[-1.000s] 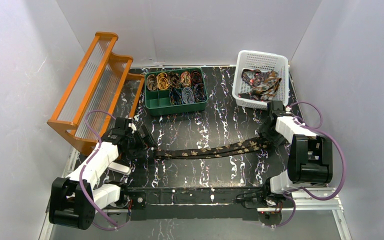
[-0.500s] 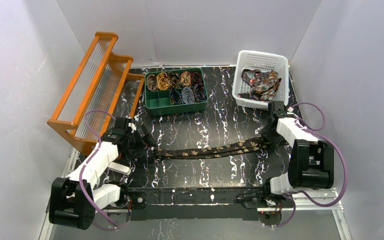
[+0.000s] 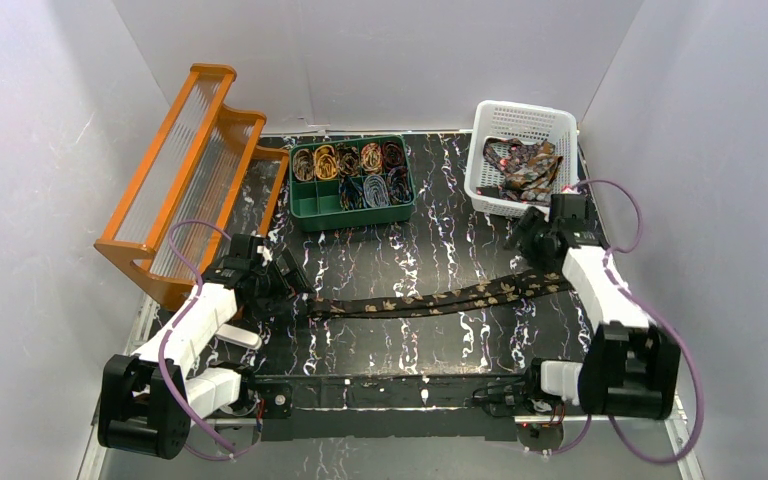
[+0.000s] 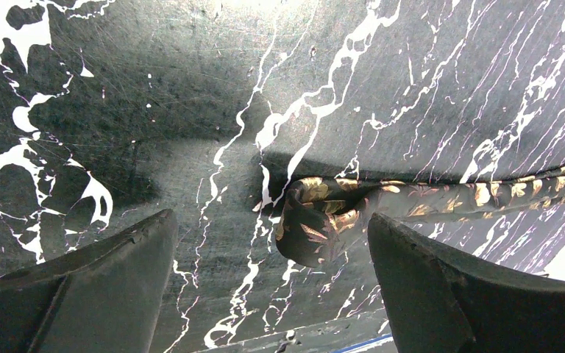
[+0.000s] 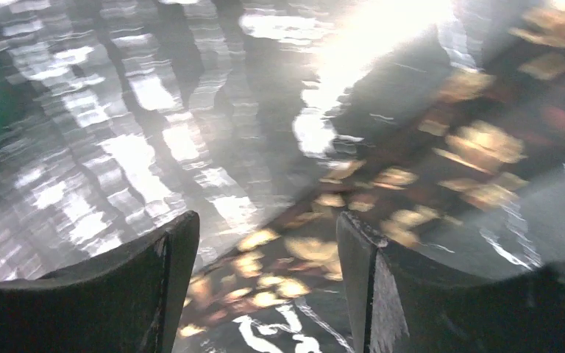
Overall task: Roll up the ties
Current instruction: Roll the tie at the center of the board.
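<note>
While one tie (image 3: 430, 297) lies stretched out flat, running from near the left edge toward the right edge across the near half of the table (image 3: 430, 240), nothing of it is rolled yet, so I'd call this the start of the roll. The left gripper (image 4: 268, 224) sits low with fingers spread wide, straddling the tie's folded-over left tip (image 4: 316, 220) without pinching it. The right gripper (image 3: 528, 243) hovers above the tie's other end, toward the far right corner, fingers apart and holding nothing; its wrist view is motion-blurred.

Next move, as I judge it: left closes on the tip and starts turning it over; right should pin or guide the strip so it feeds straight.

Around:
- green tray (image 3: 317, 205) at the far edge, with rolled ties (image 3: 360, 160)
- white basket (image 3: 505, 112) in the far right corner, with loose ties (image 3: 522, 168)
- orange rack (image 3: 195, 160) along the left edge

Nothing lies on the tie. The limp fabric could slip or skew.
</note>
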You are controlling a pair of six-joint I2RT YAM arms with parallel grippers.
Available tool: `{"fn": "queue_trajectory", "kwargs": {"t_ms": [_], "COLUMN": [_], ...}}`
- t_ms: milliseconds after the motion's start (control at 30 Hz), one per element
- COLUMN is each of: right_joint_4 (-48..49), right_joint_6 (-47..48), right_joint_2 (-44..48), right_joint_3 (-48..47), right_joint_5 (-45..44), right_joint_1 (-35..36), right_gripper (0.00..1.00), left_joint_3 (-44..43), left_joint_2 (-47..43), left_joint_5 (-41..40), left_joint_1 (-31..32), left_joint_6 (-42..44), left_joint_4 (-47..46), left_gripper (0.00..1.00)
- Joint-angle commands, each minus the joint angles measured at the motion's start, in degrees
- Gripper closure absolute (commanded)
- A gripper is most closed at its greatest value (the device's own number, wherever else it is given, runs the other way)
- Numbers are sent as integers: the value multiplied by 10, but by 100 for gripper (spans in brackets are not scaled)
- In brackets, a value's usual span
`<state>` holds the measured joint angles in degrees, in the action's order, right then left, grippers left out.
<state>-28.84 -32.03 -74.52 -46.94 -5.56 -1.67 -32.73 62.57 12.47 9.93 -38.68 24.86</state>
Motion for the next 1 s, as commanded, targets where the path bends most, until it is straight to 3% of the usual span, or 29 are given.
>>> {"fn": "queue_trajectory", "kwargs": {"t_ms": [0, 67, 167, 267, 400, 667, 967], "right_joint_4": [196, 277, 341, 382, 448, 453, 384], "right_joint_6": [69, 56, 90, 93, 97, 96, 81], "right_joint_2": [103, 112, 85, 35, -63, -229, -336], "right_joint_3": [46, 67, 66, 46, 9, -103, -196], "right_joint_5": [365, 414, 359, 271, 233, 218, 216], "right_joint_1": [8, 70, 214, 349, 476, 590, 621], "right_gripper": [28, 34, 34, 42, 50, 61, 72], "left_joint_3": [-4, 2, 17, 34, 56, 86, 91], "left_joint_2": [6, 10, -1, -20, -50, -102, -111], "left_joint_5": [1, 6, 16, 28, 34, 31, 27], "left_joint_1": [2, 3, 3, 2, 2, 3, 2], "left_joint_6": [-5, -7, -16, -40, -64, -99, -104], "left_joint_4": [7, 7, -1, -14, -24, -27, -29], "left_gripper": [2, 2, 3, 5, 7, 9, 17]}}
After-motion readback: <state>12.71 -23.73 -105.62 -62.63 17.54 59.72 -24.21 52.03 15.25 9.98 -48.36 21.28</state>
